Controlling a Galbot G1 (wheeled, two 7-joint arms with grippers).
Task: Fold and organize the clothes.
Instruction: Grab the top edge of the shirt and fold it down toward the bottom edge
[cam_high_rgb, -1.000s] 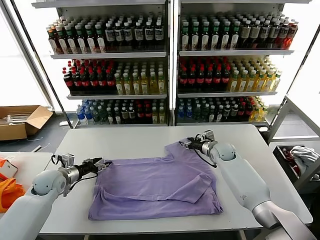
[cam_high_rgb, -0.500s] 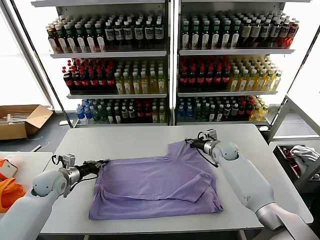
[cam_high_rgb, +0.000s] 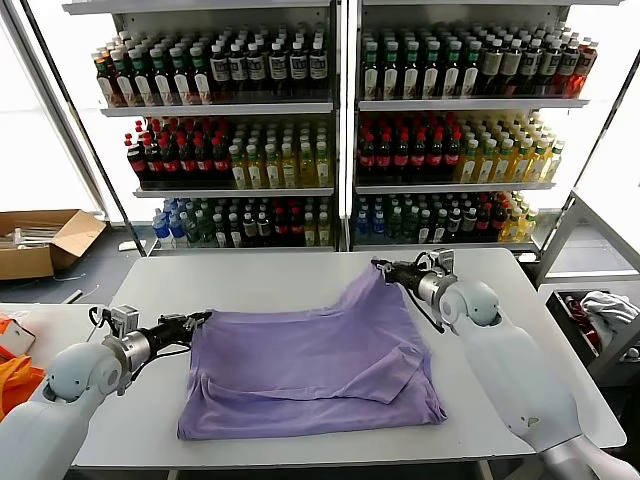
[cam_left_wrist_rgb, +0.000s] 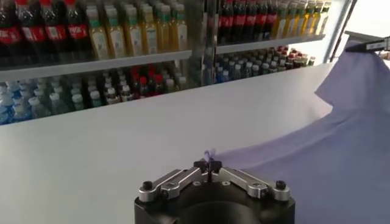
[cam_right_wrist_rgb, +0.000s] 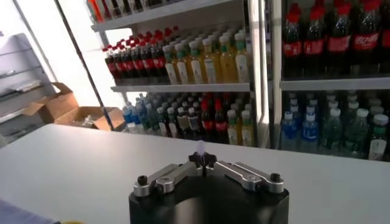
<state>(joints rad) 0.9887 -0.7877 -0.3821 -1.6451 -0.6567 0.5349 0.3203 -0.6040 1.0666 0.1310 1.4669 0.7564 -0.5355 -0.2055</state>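
A lavender T-shirt (cam_high_rgb: 310, 365), the clothes, lies spread on the white table (cam_high_rgb: 260, 275), plain side up, with a sleeve folded over at the right. My left gripper (cam_high_rgb: 200, 318) is shut on its far left corner, held slightly off the table; a pinch of purple cloth sticks out between the left gripper's (cam_left_wrist_rgb: 209, 165) closed tips. My right gripper (cam_high_rgb: 381, 266) is shut on the far right corner and holds it raised, so the cloth (cam_left_wrist_rgb: 359, 67) rises to a peak. A sliver of fabric shows at the right gripper's (cam_right_wrist_rgb: 202, 159) tips.
Shelves of bottled drinks (cam_high_rgb: 330, 130) stand behind the table. A cardboard box (cam_high_rgb: 40, 242) sits on the floor at the left. Orange fabric (cam_high_rgb: 15, 385) lies on a side surface at the left, and a white-and-red cloth heap (cam_high_rgb: 605, 310) in a bin at the right.
Both grippers closed on the shirt's far corners. The right one lifted its corner up and back to the right; the left one drew its corner slightly leftward, stretching the far edge.
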